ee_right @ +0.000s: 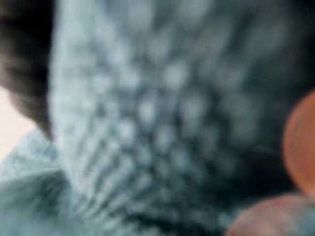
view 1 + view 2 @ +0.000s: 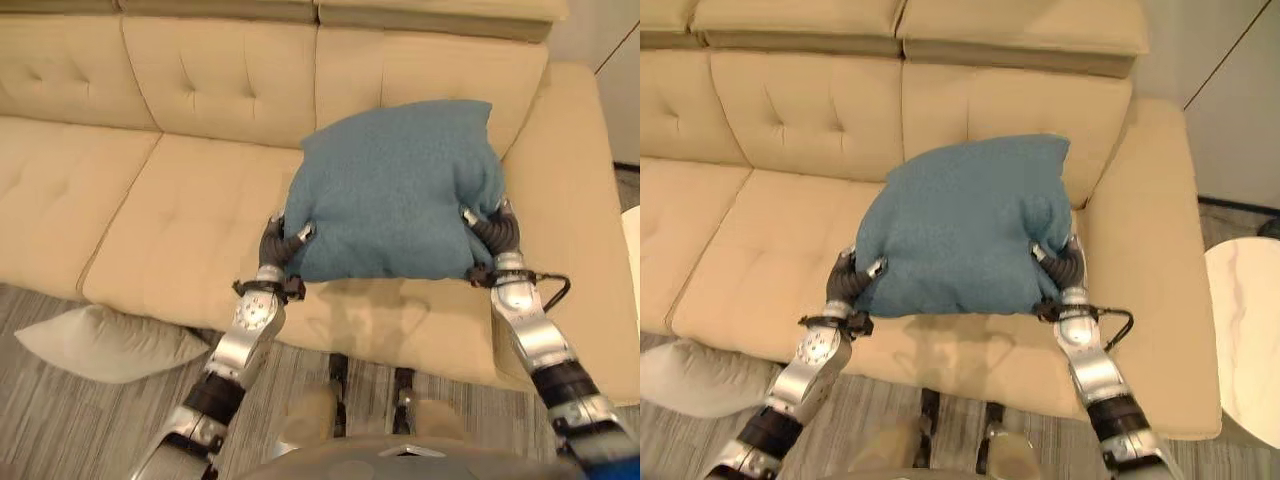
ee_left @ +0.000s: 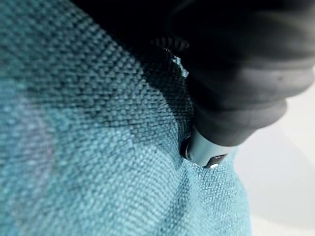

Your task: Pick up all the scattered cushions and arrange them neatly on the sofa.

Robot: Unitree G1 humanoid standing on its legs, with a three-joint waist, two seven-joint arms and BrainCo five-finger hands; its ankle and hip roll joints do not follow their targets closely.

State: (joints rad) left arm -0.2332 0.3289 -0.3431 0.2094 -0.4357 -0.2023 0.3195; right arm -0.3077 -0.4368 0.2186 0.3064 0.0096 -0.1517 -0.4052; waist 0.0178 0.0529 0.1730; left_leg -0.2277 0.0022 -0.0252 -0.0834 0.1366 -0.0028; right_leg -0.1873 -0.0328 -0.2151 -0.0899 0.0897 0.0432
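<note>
Teal woven-fabric square cushion (image 2: 395, 190) sits between the left hand (image 2: 285, 238) and right hand (image 2: 490, 228) above the beige tufted leather sofa (image 2: 150, 200). Both hands press into its lower corners, whether curled cannot be told. It looks light, soft and yielding, best gripped at opposite sides; a pale grey cushion (image 2: 100, 342) lies on the floor.

A beige tufted sofa (image 2: 190, 210) is seen with a blue cushion (image 2: 395, 190) above its seat's right end. On the striped floor (image 2: 60, 420), a pale cushion (image 2: 100, 343) lies.

Cushion (image 2: 395, 190) held above sofa (image 2: 180, 210) seat by both hands, second cushion (image 2: 95, 343) on floor (image 2: 60, 430) left
</note>
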